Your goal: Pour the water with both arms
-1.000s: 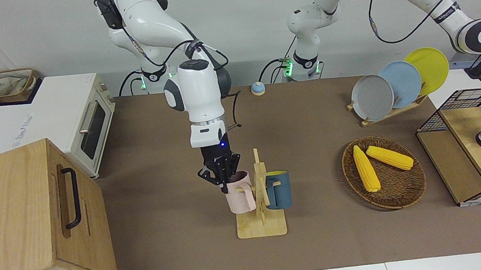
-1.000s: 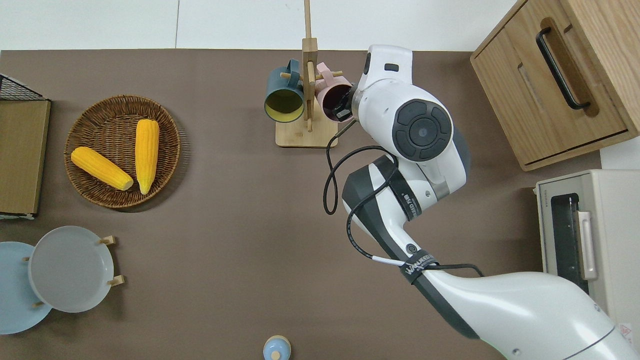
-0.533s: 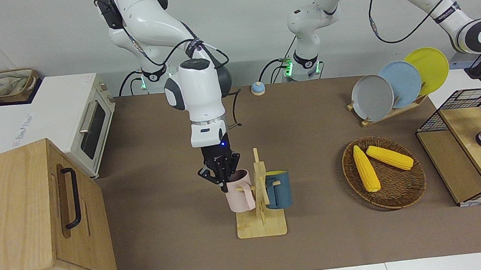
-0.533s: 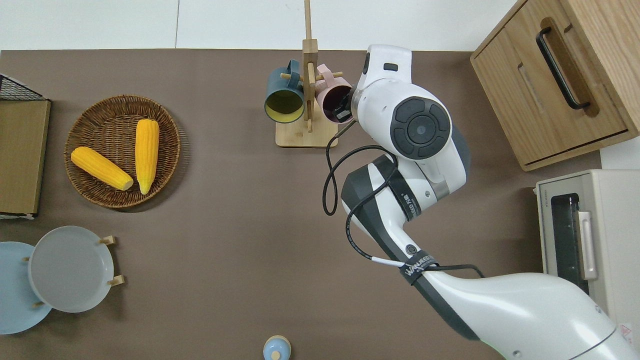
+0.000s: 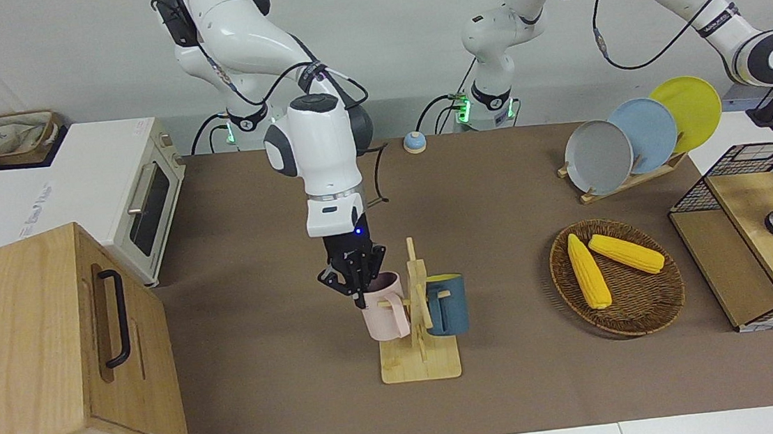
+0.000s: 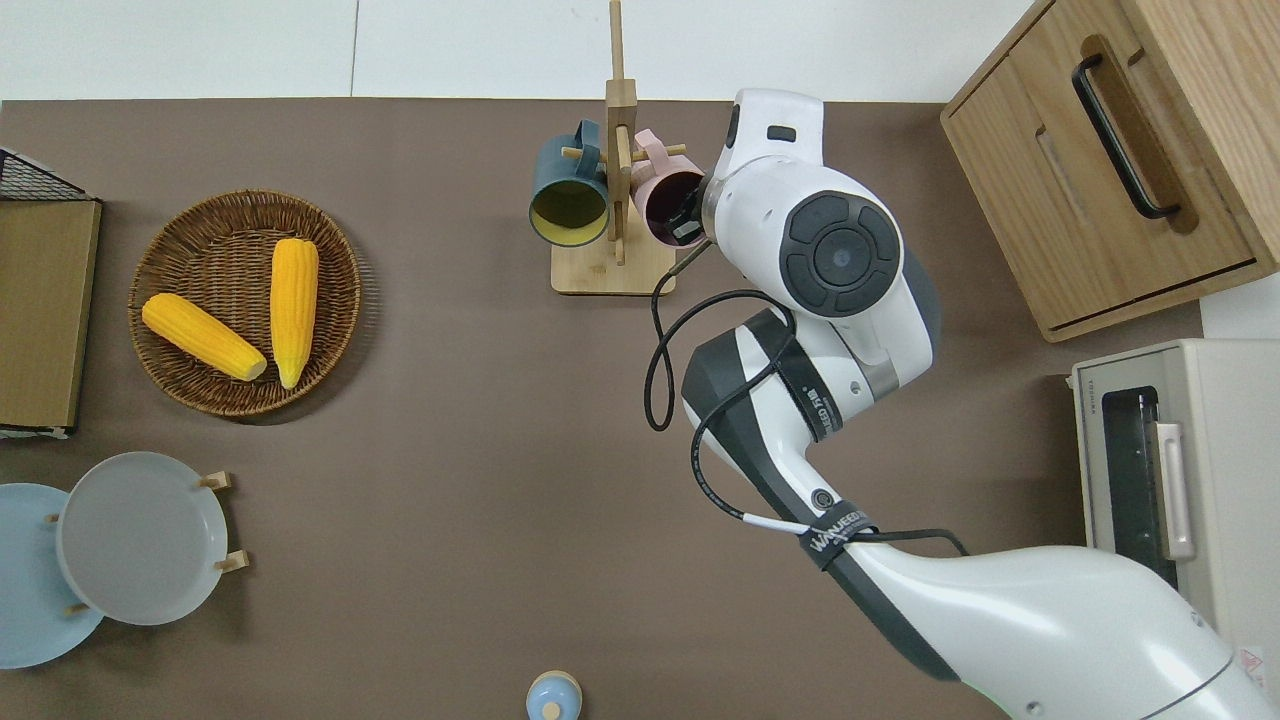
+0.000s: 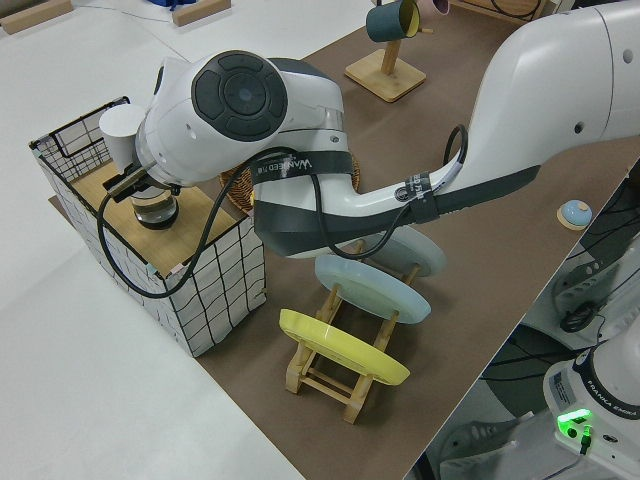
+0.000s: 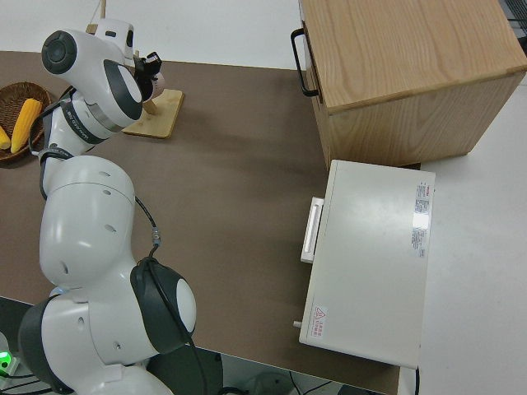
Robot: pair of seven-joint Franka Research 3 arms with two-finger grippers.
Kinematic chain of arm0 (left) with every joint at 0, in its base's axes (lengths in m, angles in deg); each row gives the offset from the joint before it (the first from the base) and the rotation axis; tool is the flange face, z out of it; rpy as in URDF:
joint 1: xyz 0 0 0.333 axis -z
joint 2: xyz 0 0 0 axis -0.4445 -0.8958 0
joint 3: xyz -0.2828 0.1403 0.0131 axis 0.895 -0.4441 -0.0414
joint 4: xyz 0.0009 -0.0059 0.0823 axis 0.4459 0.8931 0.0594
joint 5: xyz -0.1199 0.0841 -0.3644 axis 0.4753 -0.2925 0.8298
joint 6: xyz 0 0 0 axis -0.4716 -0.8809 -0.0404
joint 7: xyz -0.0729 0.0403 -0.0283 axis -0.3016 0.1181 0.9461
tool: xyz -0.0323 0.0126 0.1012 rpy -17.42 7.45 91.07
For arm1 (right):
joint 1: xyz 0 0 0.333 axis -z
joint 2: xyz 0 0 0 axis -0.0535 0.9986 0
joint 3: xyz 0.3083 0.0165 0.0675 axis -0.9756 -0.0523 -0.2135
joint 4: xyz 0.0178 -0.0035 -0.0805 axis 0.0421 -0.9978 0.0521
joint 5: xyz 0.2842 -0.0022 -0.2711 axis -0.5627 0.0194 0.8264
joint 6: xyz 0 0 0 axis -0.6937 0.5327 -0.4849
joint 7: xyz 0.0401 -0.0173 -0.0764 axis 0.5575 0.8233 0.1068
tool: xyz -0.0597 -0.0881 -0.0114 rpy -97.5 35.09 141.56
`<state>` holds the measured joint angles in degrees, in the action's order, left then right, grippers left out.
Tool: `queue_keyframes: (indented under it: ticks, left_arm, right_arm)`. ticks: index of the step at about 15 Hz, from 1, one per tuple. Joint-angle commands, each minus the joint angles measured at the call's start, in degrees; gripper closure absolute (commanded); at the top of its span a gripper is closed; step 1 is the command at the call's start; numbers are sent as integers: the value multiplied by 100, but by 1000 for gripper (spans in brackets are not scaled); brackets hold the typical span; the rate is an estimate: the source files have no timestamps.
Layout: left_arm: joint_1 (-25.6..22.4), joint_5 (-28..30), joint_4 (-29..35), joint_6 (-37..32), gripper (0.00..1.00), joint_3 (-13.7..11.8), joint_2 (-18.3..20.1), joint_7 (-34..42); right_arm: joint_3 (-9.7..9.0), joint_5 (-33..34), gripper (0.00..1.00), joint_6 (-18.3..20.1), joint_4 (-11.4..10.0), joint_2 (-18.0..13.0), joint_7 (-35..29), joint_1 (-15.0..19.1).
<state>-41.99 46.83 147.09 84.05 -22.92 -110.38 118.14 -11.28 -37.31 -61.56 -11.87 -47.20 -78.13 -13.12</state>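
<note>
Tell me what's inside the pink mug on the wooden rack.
One finger of the right gripper reaches into the pink mug, gripping its rim. The overhead view shows a dark interior; the bottom is partly covered by the gripper, so any contents cannot be seen.

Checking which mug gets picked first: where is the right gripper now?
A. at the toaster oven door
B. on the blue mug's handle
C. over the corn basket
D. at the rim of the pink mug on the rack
D: the right gripper sits at the pink mug rim on the wooden rack.
</note>
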Motion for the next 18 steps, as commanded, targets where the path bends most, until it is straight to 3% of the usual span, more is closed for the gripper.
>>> queue_keyframes:
  ticks: [1,6,18]
  left_arm:
    - [4,4,2,36,1000,9,184,-124]
    - [39,-92,-42,9,1000,-17,298,-274]
    - [57,-1086,-253,-632,1000,-17,623,-1267]
  right_arm:
    - [-4,-83,996,261,87,46,-81,-25]
    - [5,-83,1000,446,209,37,-73,-34]
    - [-4,-145,1000,824,377,2,-55,-25]
